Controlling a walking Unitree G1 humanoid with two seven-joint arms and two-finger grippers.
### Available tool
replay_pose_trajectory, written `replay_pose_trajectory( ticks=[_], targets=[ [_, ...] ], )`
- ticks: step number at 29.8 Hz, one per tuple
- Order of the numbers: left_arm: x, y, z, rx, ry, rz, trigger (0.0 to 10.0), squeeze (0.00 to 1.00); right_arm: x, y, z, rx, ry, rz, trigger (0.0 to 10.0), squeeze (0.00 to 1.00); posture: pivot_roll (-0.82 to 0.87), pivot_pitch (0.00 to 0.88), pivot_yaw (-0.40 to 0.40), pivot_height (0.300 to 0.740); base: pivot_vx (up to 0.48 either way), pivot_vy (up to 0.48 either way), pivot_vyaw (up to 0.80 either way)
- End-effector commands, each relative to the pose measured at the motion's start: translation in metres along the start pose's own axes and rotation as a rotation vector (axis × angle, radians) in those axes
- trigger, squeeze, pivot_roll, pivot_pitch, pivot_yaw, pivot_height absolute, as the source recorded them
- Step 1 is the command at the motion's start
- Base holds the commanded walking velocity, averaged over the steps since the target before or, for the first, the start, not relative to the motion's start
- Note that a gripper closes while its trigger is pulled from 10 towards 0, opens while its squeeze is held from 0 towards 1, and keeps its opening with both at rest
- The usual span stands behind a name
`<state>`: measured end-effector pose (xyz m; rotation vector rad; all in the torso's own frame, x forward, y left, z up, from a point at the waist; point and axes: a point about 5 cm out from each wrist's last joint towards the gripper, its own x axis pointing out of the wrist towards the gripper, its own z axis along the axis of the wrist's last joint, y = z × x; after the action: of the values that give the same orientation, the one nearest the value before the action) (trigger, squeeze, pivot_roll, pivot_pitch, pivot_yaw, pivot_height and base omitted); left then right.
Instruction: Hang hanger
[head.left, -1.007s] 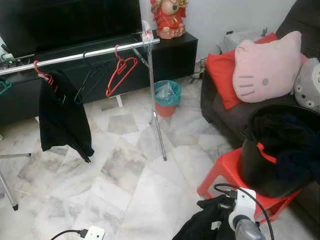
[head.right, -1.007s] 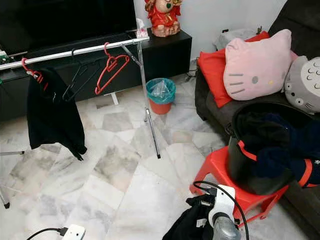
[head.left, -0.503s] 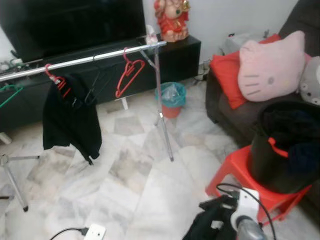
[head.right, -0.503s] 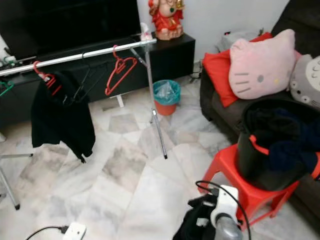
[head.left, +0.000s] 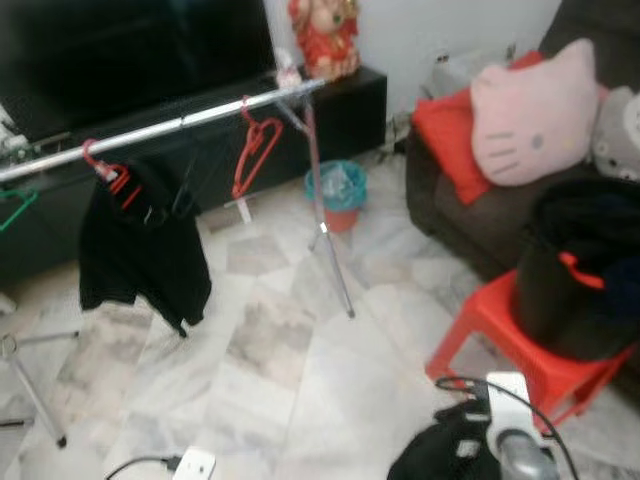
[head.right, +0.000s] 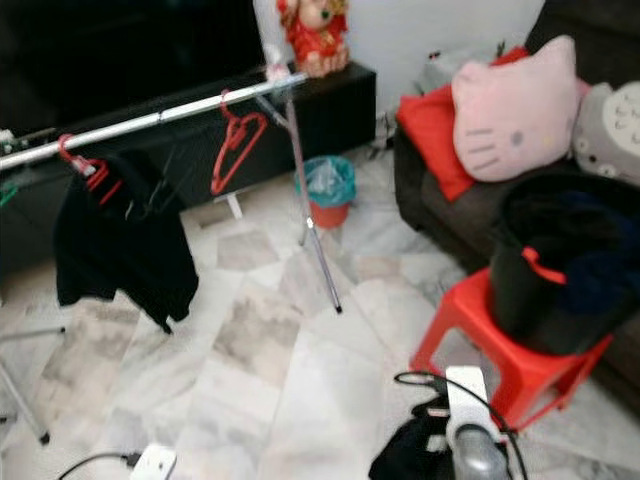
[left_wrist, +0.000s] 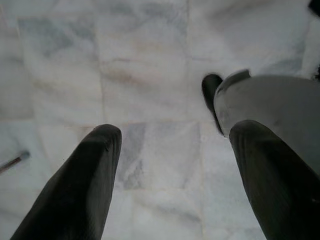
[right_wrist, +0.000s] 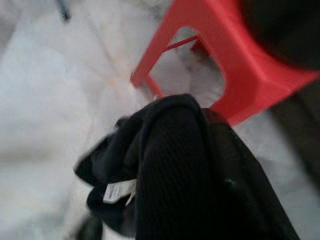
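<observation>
Camera has shifted since a second ago: rack and sofa sit slightly differently in frame, stool lower right; things themselves unmoved

- Clothes rail (head.left: 160, 128): chrome bar on a tripod stand, running from 9 o'clock up toward 12 o'clock before a black TV cabinet (head.left: 350, 105)
- Red hanger (head.left: 255, 150): empty, hooked on the rail near its right end, at about 11 o'clock
- Black garment (head.left: 140, 250): hung on a second red hanger at the rail's left part, at 10 o'clock
- Teal bin (head.left: 337, 190): on the marble floor (head.left: 270, 380) just behind the stand's leg, 12 o'clock
- Red stool (head.left: 520, 345): at 3 o'clock, carrying a black laundry basket (head.left: 580, 270) of dark clothes; dark sofa behind with a pink cat-face cushion (head.left: 535, 110)
- Right gripper (right_wrist: 200, 165): low at 5 o'clock, fingers closed on a black cloth (right_wrist: 130, 165) with a white label, beside the stool
- Left gripper (left_wrist: 170, 165): fingers apart, nothing between them, pointing at bare floor; the robot's grey leg and dark foot beside it
- White housing of the left gripper: above the floor at 7 o'clock
</observation>
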<state>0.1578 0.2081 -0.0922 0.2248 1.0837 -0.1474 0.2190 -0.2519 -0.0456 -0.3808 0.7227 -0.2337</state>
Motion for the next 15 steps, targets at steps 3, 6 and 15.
replay_pose_trajectory(
  ticks=[3,6,15],
  targets=[
    [-0.002,0.006,-0.008,-0.003,0.026,0.018,10.0,0.0,-0.004,-0.004,-0.019,-0.103,0.069,0.003,10.0,0.0,-0.05,0.0,0.108,0.74,0.0,0.296,0.0],
    [-0.002,0.006,-0.007,-0.003,0.026,0.016,10.0,0.0,-0.008,-0.01,-0.032,-0.159,0.119,-0.01,10.0,0.0,-0.05,0.0,0.108,0.74,0.0,0.292,0.0],
    [-0.002,0.005,-0.007,-0.003,0.024,0.015,10.0,0.0,-0.021,0.004,-0.062,-0.274,0.235,0.058,10.0,0.0,-0.05,0.0,0.106,0.74,0.0,0.293,0.0]
  ],
)
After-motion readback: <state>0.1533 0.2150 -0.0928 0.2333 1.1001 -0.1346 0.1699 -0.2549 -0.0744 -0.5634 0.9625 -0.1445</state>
